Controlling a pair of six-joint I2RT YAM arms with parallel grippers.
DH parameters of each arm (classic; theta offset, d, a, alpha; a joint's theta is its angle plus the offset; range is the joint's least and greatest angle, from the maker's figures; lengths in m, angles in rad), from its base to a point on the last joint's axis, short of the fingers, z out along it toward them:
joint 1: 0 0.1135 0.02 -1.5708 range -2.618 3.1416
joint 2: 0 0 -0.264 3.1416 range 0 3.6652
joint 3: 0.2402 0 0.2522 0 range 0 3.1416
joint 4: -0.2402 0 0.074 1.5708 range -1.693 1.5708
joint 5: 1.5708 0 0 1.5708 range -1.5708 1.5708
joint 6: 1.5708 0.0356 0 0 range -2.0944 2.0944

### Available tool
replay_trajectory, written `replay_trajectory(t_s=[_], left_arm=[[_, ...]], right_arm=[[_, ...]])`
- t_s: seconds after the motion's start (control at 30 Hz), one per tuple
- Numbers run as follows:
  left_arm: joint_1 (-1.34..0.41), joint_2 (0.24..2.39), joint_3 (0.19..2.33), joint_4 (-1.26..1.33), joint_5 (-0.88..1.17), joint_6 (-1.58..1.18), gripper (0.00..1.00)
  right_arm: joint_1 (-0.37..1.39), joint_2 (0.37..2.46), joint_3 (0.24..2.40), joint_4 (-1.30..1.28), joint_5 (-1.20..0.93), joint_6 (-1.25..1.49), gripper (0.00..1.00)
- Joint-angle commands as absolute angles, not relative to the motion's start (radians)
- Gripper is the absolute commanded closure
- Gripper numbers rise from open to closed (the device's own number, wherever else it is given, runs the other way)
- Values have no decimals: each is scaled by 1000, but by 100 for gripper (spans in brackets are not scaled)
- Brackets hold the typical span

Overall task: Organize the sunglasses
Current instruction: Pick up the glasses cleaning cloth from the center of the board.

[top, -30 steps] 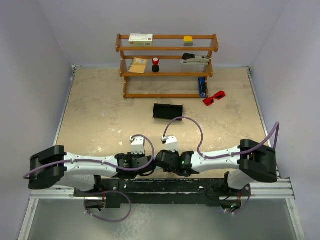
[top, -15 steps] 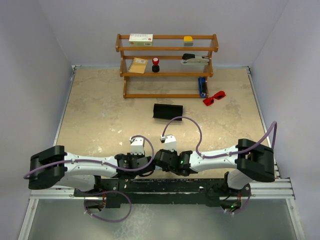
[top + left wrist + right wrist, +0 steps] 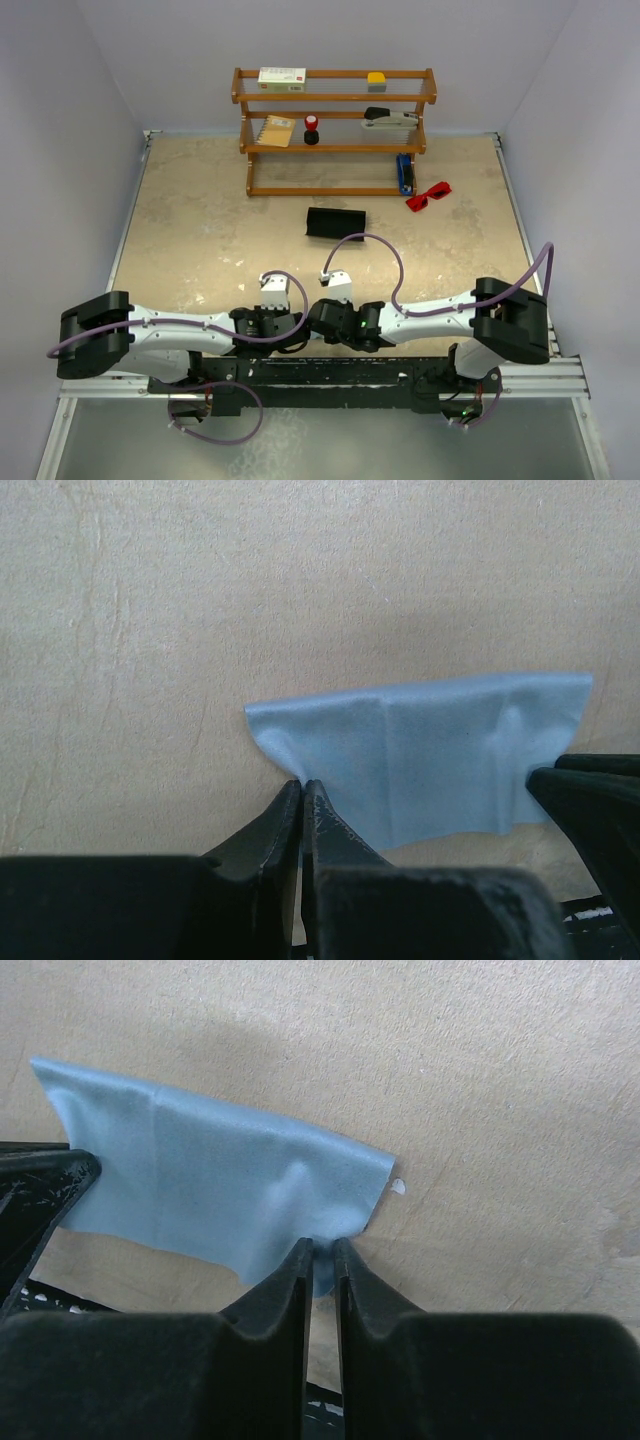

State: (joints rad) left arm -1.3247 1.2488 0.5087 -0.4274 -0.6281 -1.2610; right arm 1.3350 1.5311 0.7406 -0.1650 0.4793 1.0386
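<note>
- Sunglasses (image 3: 428,195): one small pair, bright red frame and arms, glossy plastic look. They lie flat on the table at far right, just beside the right foot of the shelf and well apart from both arms.
- Left gripper (image 3: 302,788): matte black fingers tapering to thin tips. The tips are pressed together with no gap, pinching the near left corner of the cloth, which puckers at that spot.
- Right gripper (image 3: 320,1252): the same black tapered fingers, drawn to a narrow slit. The near right edge of the cloth sits in the slit, with a raised crease just beyond it.
- Cloth (image 3: 430,765): light blue, thin, soft and clearly oblong. It is stretched between the two grippers low over the table, near the arm bases, and is hidden beneath the wrists in the top view.
- Case (image 3: 335,222): black and oblong, on the table near the shelf, towards the middle.
- Shelf (image 3: 330,149): brown wood with tiered rails, at the far edge, holding small items.
- Table (image 3: 200,230): beige with a mottled, stone-like surface.
</note>
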Motion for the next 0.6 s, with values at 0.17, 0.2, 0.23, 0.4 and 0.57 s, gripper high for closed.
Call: replay_trajectory(t_s=[0.17, 0.2, 0.23, 0.4, 0.57], left_arm=[[-1331, 1232, 507, -388, -636, -1262, 100], [-1331, 1231, 506, -386, -635, -1260, 100], [-1331, 1227, 503, -385, -635, -1260, 100], [-1331, 1201, 482, -379, -632, -1263, 100], [-1331, 1178, 465, -369, -624, -1254, 100]], right_arm=[[1338, 1522, 753, -179, 510, 1055, 81], [1338, 1518, 755, -189, 517, 1058, 79], [1338, 1513, 758, -197, 524, 1058, 77], [1338, 1502, 785, -233, 557, 1065, 66], [1347, 1544, 834, -261, 574, 1068, 63]])
